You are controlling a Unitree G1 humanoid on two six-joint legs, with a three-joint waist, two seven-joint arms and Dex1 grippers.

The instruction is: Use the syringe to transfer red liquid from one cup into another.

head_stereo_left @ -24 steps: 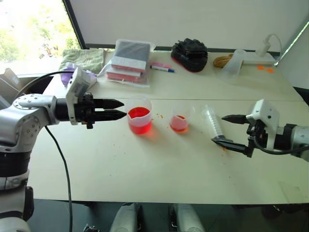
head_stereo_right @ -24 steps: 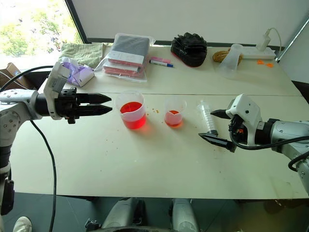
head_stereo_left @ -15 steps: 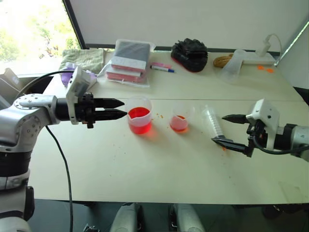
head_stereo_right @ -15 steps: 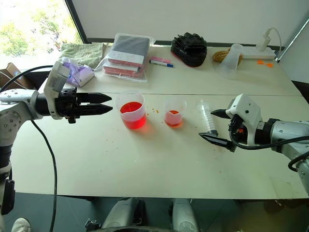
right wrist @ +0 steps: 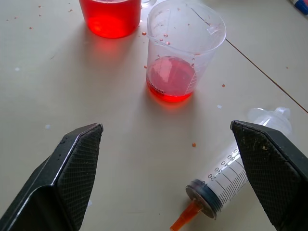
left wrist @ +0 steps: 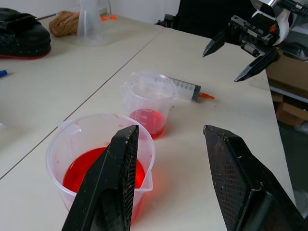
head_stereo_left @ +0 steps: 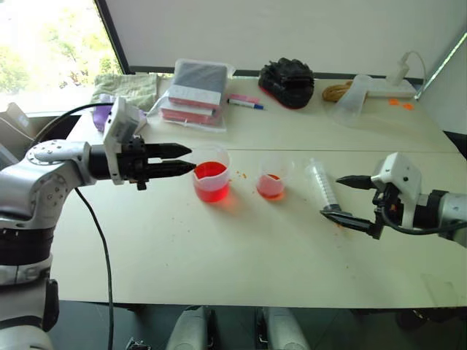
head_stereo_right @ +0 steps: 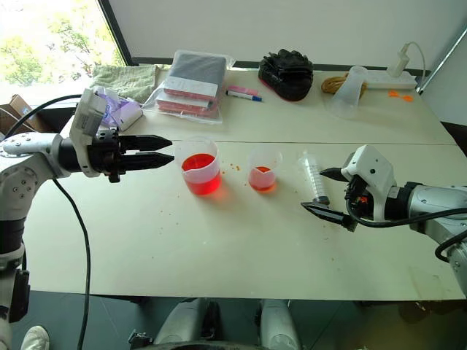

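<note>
1. Flat on the pale table (head_stereo_left: 219, 248), the large clear graduated syringe (head_stereo_left: 322, 184) is seen just beyond the wide-open, empty right gripper (head_stereo_left: 340, 195).
2. Beside the larger clear cup (head_stereo_left: 211, 173), the left gripper (head_stereo_left: 184, 160) is held parted, grasping nothing.

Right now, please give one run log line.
syringe: lying on table, not held | left gripper: open | right gripper: open

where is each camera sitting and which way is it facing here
Eye views: on the head, looking down over the table; both arms show, left tool, right tool.
Left wrist view: along its own open fingers at the big cup.
Right wrist view: between its own open fingers, down at the syringe.
All views share the small cup.
</note>
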